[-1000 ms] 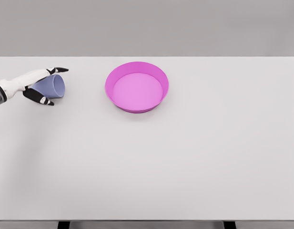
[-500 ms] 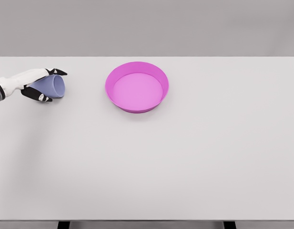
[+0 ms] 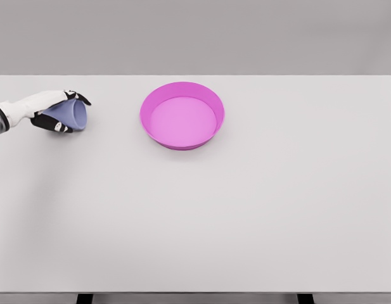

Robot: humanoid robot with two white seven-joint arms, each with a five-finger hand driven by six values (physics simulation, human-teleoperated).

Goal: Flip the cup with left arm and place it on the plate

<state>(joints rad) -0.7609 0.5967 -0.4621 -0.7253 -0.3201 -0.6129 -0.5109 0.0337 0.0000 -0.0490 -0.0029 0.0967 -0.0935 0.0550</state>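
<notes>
The cup (image 3: 71, 116) lies sideways, mouth toward 3 o'clock, facing the plate (image 3: 182, 88); left hand (image 3: 48, 107) wraps around it.

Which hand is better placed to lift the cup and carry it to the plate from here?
Left. The left hand already has its fingers curled around the blue cup, which lies on its side at the table's left end. The pink plate sits empty to its right. The right hand is not in view.

The left hand (image 3: 51, 109) has closed its fingers around the cup (image 3: 70, 116).
</notes>
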